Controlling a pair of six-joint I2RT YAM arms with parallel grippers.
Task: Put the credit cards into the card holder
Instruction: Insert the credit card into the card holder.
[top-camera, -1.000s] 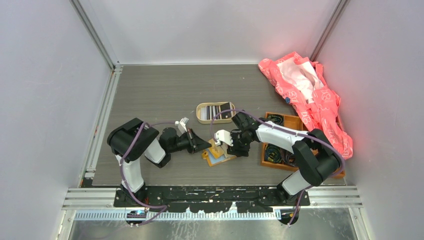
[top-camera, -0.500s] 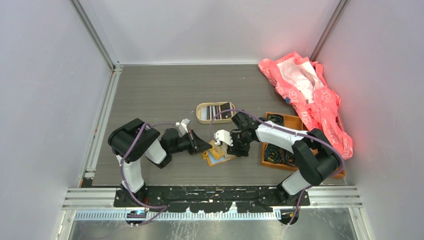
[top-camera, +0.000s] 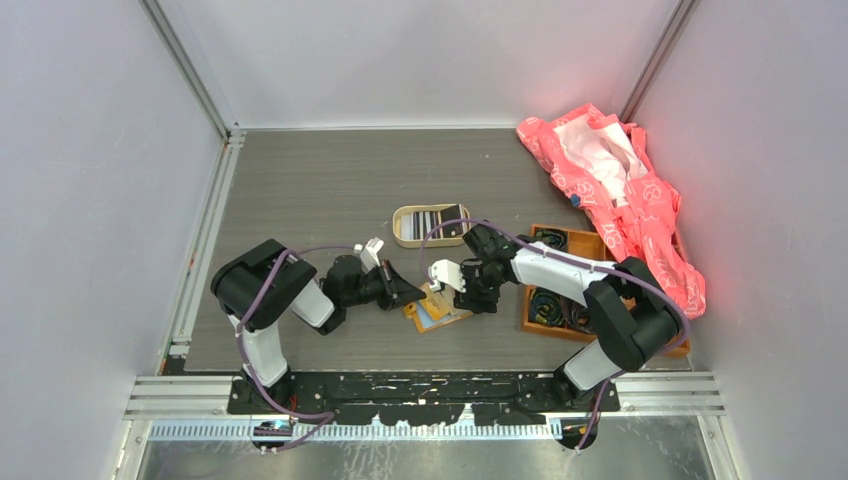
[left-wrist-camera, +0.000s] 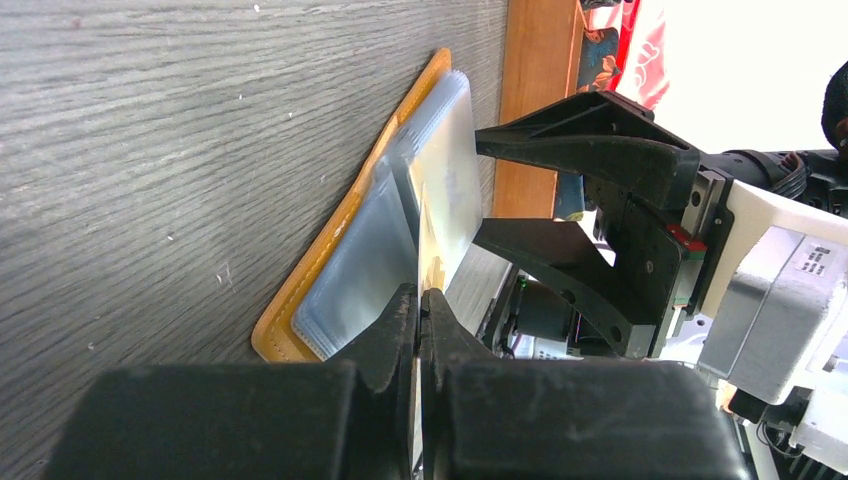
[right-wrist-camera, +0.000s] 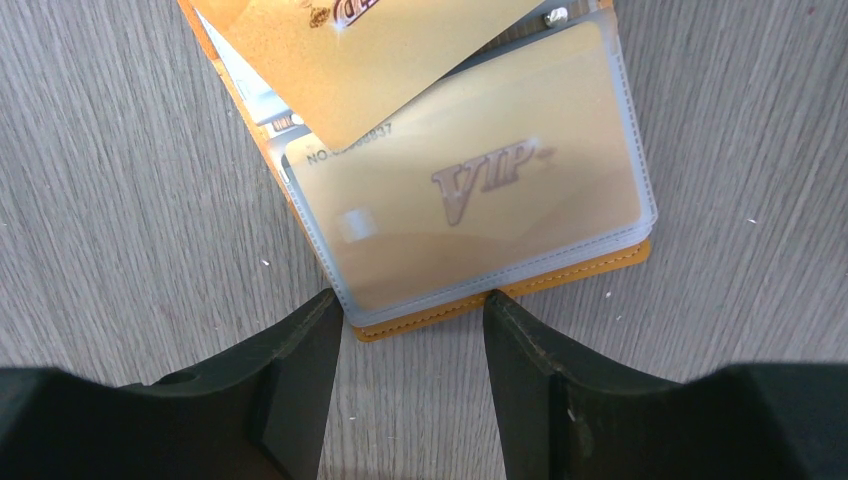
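Grey wood-grain surface carries the soft-sleeved card holder; left fingers pinch a gold card, likely stiff and slick, by its end; right fingers half-open, empty.

The top camera looks steeply down from high above the card holder. Both wrist cameras share it close up: left skimming low along it, right straight down onto it.

This is a robot lab. Plain white walls and metal rails box in a grey table with two bolted-down arms.
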